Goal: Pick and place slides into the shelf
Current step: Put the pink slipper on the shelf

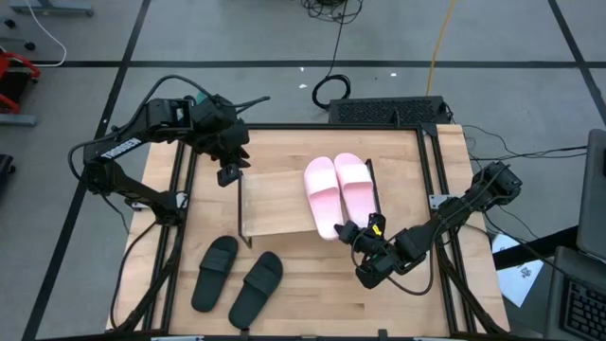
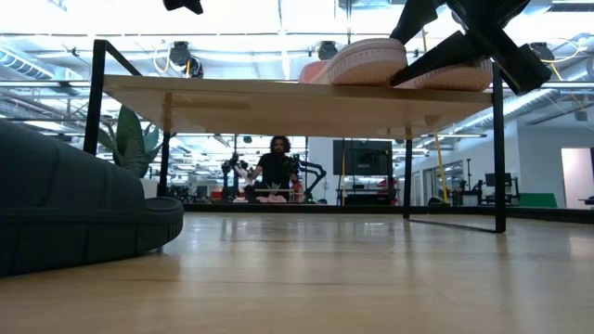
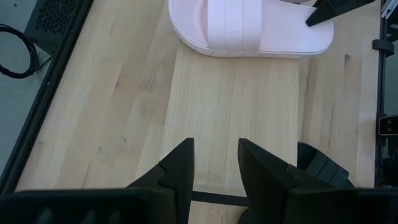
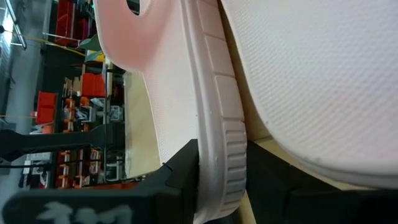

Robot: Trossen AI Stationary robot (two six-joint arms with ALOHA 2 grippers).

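Slides: pink pair on shelf, black pair on tabletop

Slides in pale pink (image 1: 337, 192) lie side by side on the right end of the shelf (image 1: 277, 202), toes toward the far edge of the table. The right gripper (image 1: 347, 231) sits at their heel end, its fingers (image 4: 180, 174) clamped on the side rim of one pink slide (image 4: 214, 124). The black slides (image 1: 238, 278) lie on the wooden tabletop (image 1: 322, 294) in front of the shelf's left end, near each other and angled.

The left gripper (image 1: 227, 174) hangs over the shelf's left end, its fingers (image 3: 180, 171) apart with nothing between them and bare board below.

Surroundings: a black cable coil (image 1: 330, 91) on the floor beyond the table. In the low view a black slide (image 2: 65, 209) fills the left foreground, cut off by the frame edge; the right arm partly covers the pink slides' heels. A person (image 2: 277, 170) sits far behind.
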